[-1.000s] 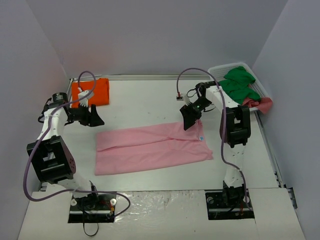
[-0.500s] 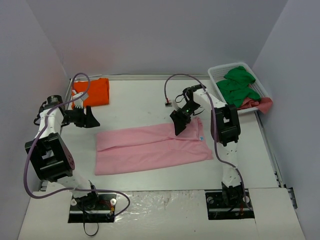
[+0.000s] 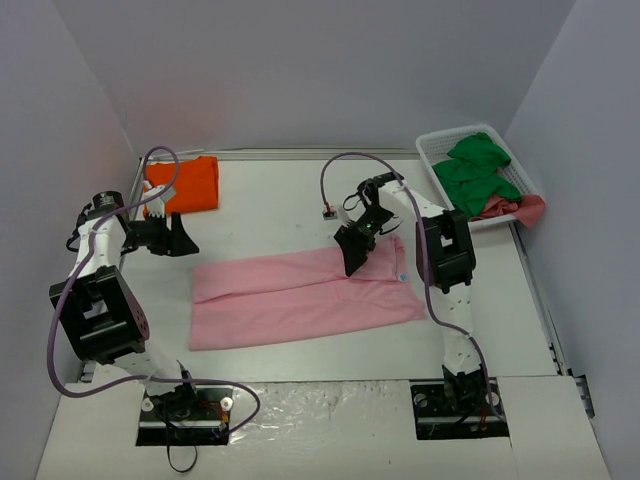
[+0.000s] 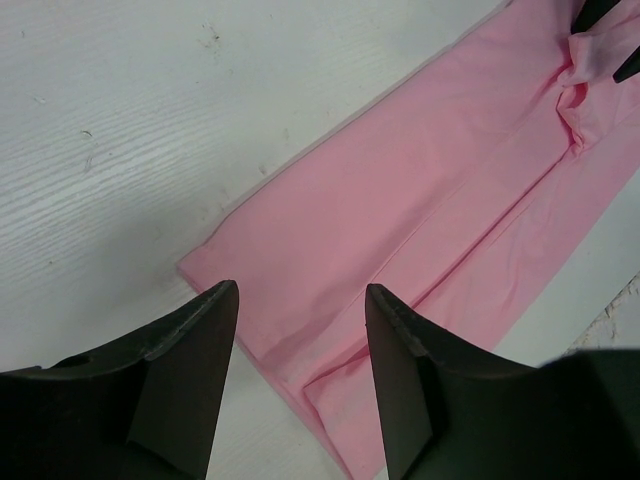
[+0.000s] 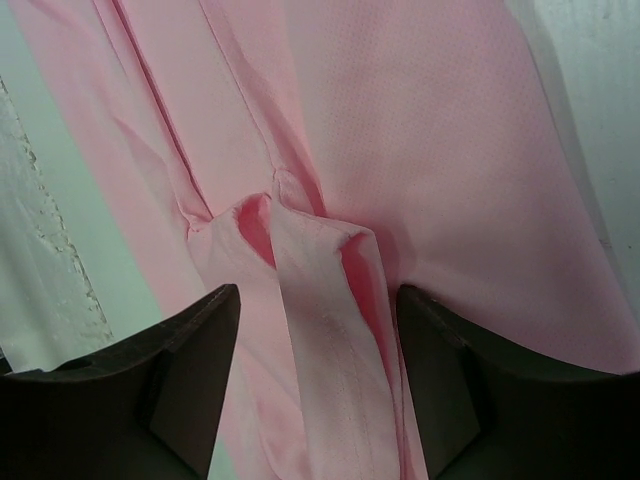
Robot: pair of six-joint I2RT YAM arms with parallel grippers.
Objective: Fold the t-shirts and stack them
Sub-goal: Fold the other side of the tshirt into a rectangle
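Note:
A light pink pair of trousers [image 3: 300,290] lies folded into a long strip across the table middle. A bright orange t-shirt [image 3: 185,183] lies folded at the back left. My left gripper [image 3: 182,243] is open and empty, just beyond the pink trousers' far left corner; in the left wrist view the gripper [image 4: 300,290] hovers over that corner of the trousers [image 4: 420,200]. My right gripper [image 3: 352,258] is down at the trousers' far edge, right of centre. In the right wrist view it [image 5: 318,292] is open and straddles a raised ridge of pink cloth [image 5: 320,260].
A white slatted basket [image 3: 440,145] stands at the back right, holding green cloth [image 3: 478,170] and a reddish-pink cloth [image 3: 520,208] hanging over its rim. Grey walls close in left, back and right. Cables loop above both arms.
My right gripper has moved left along the pink trousers' far edge, and cloth has bunched up between its fingers. My left gripper drew back slightly to the left, then held still.

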